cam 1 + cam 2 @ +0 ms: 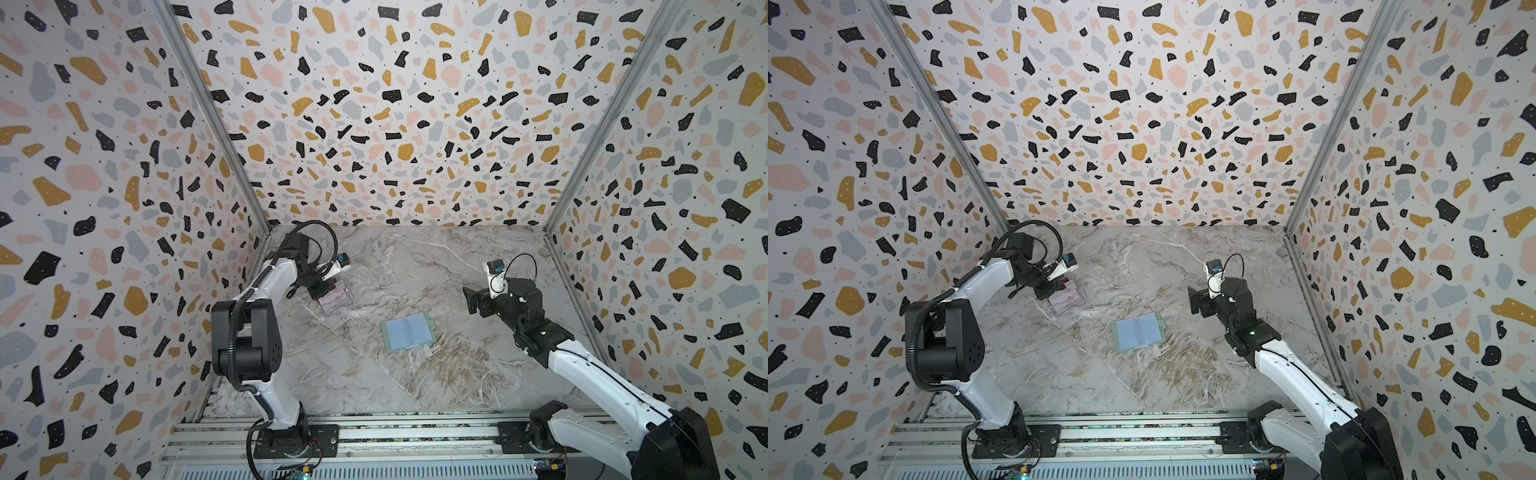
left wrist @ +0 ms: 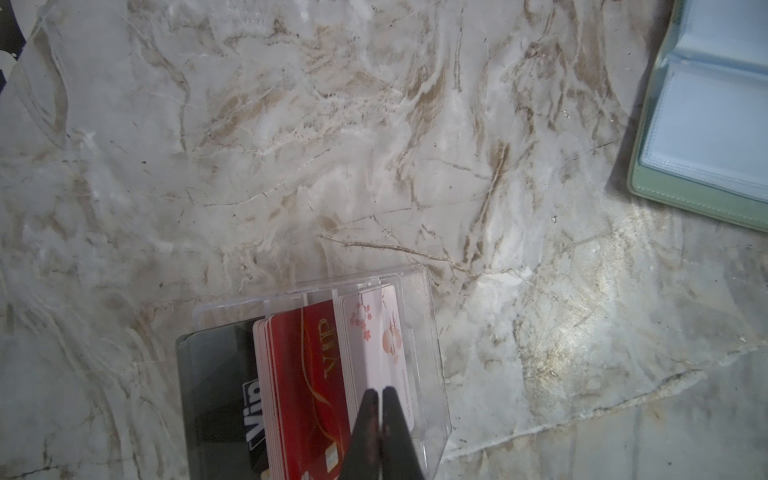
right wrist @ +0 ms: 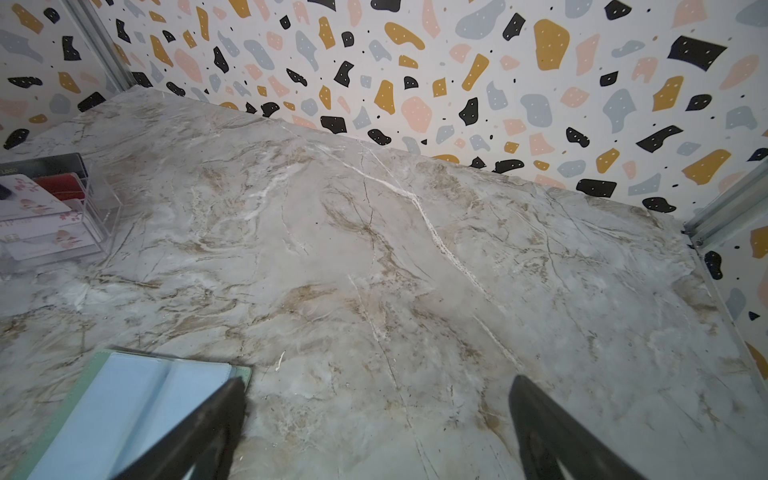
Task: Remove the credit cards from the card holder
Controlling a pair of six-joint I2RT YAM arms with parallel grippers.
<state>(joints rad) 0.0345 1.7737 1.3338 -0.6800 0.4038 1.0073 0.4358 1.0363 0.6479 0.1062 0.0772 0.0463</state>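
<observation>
Lying open and flat on the grey-brown marble tabletop (image 1: pixel 436 266), the small pale mint-green booklet-style card holder (image 1: pixel 408 332) shows only clear bluish plastic sleeves in both top views. No card is visible in the pages facing up, though any pages beneath are hidden. Well apart from the card holder, on the left arm's side and a little nearer the back wall, stands a clear plastic box (image 2: pixel 419 299) with cards upright in it. These are a dark grey card (image 2: pixel 216 374) printed "Vip", a stack fronted by a red card (image 2: pixel 307 365), and a white-pink card (image 2: pixel 382 332) with small flowers. The left gripper (image 2: pixel 379 411) hangs over that box, its fingers pressed together right in front of the white-pink card; whether they pinch a card's edge cannot be told. The right gripper (image 3: pixel 376 382) hovers just beside the card holder on the opposite side, jaws spread wide and holding nothing, with one finger over the holder's corner in the right wrist view.

By my reading, the step in hand is dropping a removed card into the box, and the task looks near its end. The next move calls for the left fingers to lift straight up so the standing cards are not dragged. After that the card needs to go into a sleeve, and the right gripper is well placed to pin the cover.
</observation>
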